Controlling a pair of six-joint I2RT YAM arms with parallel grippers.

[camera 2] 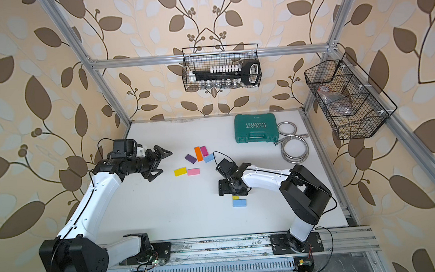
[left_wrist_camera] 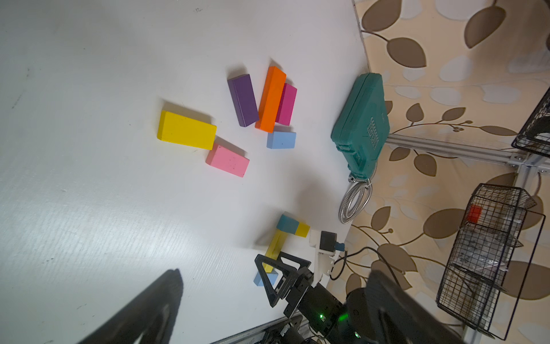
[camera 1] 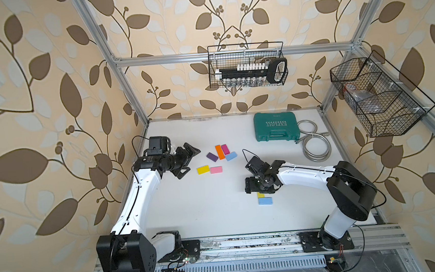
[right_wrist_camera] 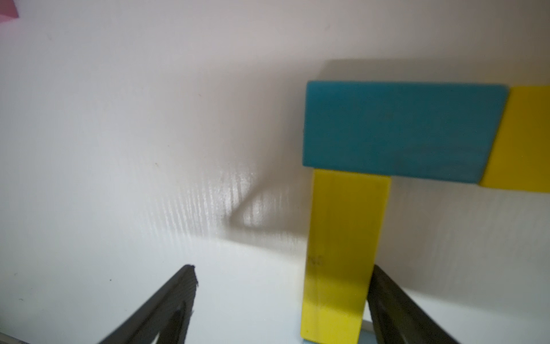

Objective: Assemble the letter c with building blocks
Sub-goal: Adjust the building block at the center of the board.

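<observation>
Right tool (right_wrist_camera: 282,269) hangs low over the white tabletop (camera 1: 204,217), near and right of centre, its jaws spread wide and gripping nothing. One of its fingers (right_wrist_camera: 387,297) sits right against the long side of a yellow bar (right_wrist_camera: 342,253), the other well clear of it. That bar lies flat, its far end butting a teal block (right_wrist_camera: 398,131) set crosswise, and a short yellow block (right_wrist_camera: 523,140) touches the teal one's other end. A light blue block (camera 1: 265,201) lies at the bar's near end (the far pieces are hidden under the tool in both top views).

Left tool (camera 1: 190,162) hovers at the left, jaws fully apart and empty, facing six loose blocks around the middle. A loose yellow block (camera 1: 203,169) lies just beside a pink block (camera 1: 216,170). Farther back, a purple block (camera 1: 212,157), an orange bar (camera 1: 219,152) and a magenta block (camera 1: 225,149) lie close side by side, with a second light blue block (camera 1: 230,156) at the orange bar's near end.

A green tool case (camera 1: 275,125) rests at the far right, a coiled metal hose (camera 1: 315,145) beside it.
</observation>
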